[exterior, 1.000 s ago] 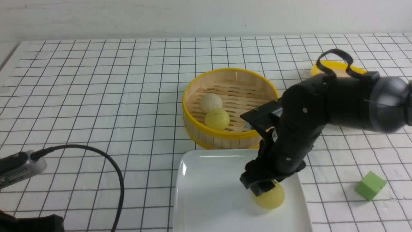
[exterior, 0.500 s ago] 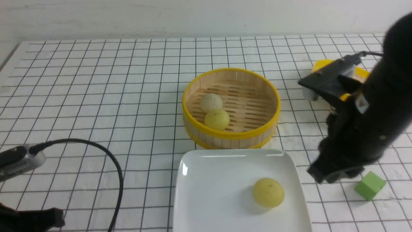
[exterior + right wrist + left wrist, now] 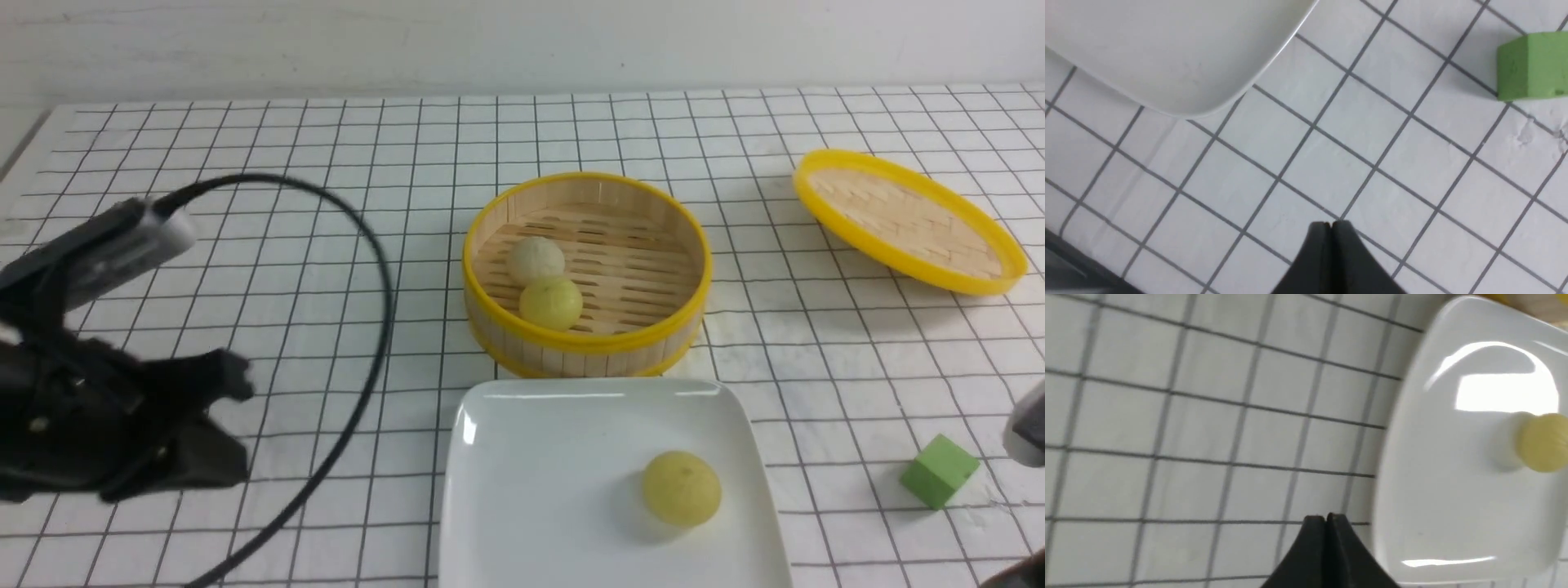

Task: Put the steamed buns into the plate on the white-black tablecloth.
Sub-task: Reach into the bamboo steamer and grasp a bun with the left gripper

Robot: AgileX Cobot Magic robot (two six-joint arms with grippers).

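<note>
left pincer (image 3: 1325,517), tips together, should part wide before dropping over the yellow-green bun (image 3: 551,303) in the steamer basket (image 3: 588,353). right pincer (image 3: 1332,223): also together.

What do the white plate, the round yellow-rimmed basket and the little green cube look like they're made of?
The plate looks like glazed ceramic or melamine: glossy, with sharp light reflections. The basket seems bamboo or pale wood, matte, with visible slats; its yellow rim may be plastic. The green cube looks matte, perhaps foam or painted wood; unclear which.
</note>
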